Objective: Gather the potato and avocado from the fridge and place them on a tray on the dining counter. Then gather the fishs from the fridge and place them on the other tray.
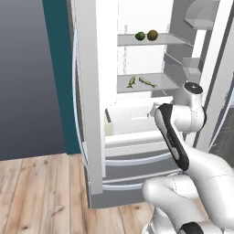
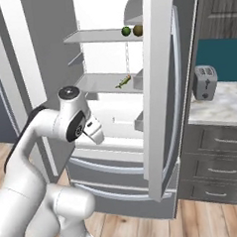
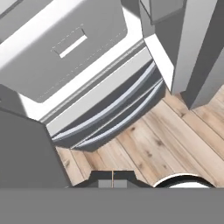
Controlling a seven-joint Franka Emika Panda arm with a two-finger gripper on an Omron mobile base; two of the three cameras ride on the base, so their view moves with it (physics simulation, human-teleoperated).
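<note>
fridge (image 1: 91,114): both upper doors swung open, white shelved inside exposed; lower drawers shut, curved handles across their fronts.
upper shelf (image 1: 151,40): avocado (image 1: 140,36) on left, brown potato (image 1: 152,35) just beside it on right, the two close to touching; both sit near the shelf's front edge.
same pair, right base view: avocado (image 2: 126,31) in full view, potato (image 2: 138,30) partly cut off by the right door's edge.
lower shelf (image 1: 146,83): two fishs (image 1: 140,82) lying flat, near each other, toward the front lip.
gripper (image 3: 113,183): jaws together, nothing between them; tips point down over the drawer fronts and wood floor (image 3: 166,140).
arm (image 1: 176,137): folded in front of the fridge opening, below both shelves, well apart from all the food.
left door (image 1: 89,91): its edge stands close on the arm's left.
right door (image 2: 161,88): its edge stands close on the arm's right; open gap between the doors.
side counter (image 2: 219,109): marbled top with a toaster (image 2: 205,83), right of the fridge.
</note>
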